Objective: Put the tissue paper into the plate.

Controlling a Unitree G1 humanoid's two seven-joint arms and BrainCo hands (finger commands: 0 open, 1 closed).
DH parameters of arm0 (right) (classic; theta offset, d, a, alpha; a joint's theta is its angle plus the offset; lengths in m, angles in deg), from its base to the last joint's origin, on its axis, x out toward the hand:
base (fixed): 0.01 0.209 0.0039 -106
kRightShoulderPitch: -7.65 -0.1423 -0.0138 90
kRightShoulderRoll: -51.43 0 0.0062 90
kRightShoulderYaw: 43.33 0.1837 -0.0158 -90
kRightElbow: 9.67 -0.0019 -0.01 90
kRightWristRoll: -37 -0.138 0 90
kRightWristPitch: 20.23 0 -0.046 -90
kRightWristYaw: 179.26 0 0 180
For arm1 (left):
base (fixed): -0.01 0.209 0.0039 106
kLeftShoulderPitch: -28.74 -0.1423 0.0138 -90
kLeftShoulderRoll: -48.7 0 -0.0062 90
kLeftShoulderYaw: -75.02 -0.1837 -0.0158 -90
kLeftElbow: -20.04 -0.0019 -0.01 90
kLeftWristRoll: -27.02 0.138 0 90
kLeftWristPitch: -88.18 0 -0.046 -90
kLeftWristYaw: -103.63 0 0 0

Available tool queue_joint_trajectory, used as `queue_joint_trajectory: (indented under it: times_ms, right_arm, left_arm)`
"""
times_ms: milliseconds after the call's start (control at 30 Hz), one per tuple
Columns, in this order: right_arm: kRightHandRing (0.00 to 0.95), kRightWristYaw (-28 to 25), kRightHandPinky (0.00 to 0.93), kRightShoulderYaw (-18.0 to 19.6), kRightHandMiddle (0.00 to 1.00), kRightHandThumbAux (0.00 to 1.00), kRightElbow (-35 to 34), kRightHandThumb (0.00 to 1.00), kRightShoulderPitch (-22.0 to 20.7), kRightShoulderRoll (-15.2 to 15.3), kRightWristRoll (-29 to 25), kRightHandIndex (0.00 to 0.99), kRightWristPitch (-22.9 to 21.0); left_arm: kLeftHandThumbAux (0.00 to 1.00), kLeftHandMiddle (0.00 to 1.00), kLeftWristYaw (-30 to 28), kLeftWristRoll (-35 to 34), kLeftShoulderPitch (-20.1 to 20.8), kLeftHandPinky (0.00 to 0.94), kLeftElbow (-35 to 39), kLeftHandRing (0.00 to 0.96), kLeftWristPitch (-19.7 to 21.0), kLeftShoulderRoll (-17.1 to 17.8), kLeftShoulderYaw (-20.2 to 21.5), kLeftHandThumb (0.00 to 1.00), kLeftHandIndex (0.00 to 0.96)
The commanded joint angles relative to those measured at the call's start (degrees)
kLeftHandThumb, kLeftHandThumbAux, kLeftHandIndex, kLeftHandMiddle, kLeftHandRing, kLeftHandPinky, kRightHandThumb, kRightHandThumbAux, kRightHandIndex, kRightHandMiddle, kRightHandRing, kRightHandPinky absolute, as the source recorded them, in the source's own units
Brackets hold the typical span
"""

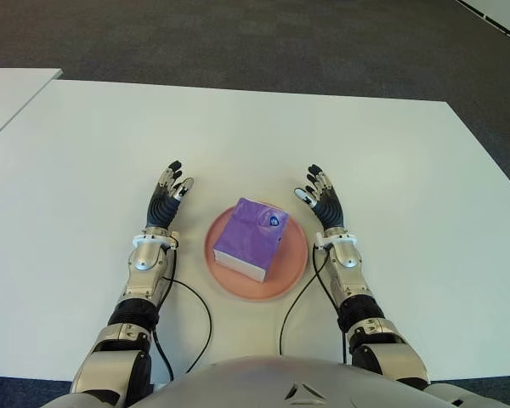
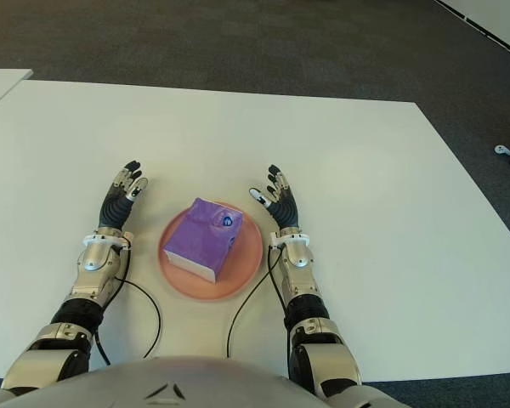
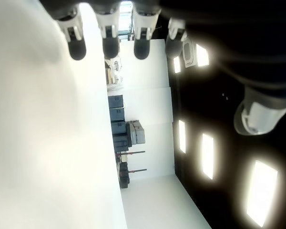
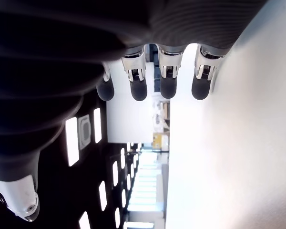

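Left eye view: purple tissue paper (image 1: 252, 238) lying inside the pink plate (image 1: 228, 280) on the white surface (image 1: 408, 170); left hand (image 1: 167, 200) just left of the plate, right hand (image 1: 320, 200) just right of it, both apart from it, fingers spread, grasping nothing

Left wrist view: fingers (image 3: 77, 45) extended, apart, nothing between them

Right wrist view: fingers (image 4: 138, 88) straight, spread, holding nothing

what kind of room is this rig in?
Probably an office or lab: a plain white table on dark grey carpet, a second white table alongside, and rows of ceiling light panels in the left wrist view.
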Motion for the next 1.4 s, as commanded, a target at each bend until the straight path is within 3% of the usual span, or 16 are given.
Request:
queue_joint_trajectory:
  times_ms: [33,867,1400]
  right_arm:
    - [0.0,0.7,0.0,-0.2,0.0,0.624,3.7,0.0,6.4,-1.0,0.1,0.0,-5.5]
    - [0.0,4.5,0.0,0.1,0.0,0.626,3.4,0.0,7.0,-1.5,0.2,0.0,-4.2]
    - [0.0,5.0,0.0,0.5,0.0,0.639,4.1,0.0,6.9,-1.4,0.2,0.0,-3.6]
  left_arm:
    - [0.41,0.0,-0.9,0.2,-0.7,0.0,-1.2,0.0,0.4,-0.6,-0.2,0.0,0.0]
    - [0.403,0.0,-0.9,1.0,-1.9,0.0,0.4,0.0,1.6,-1.7,-1.1,0.0,0.0]
    - [0.408,0.0,-1.7,0.3,-3.6,0.0,3.5,0.0,5.0,-3.0,-1.3,0.0,0.0]
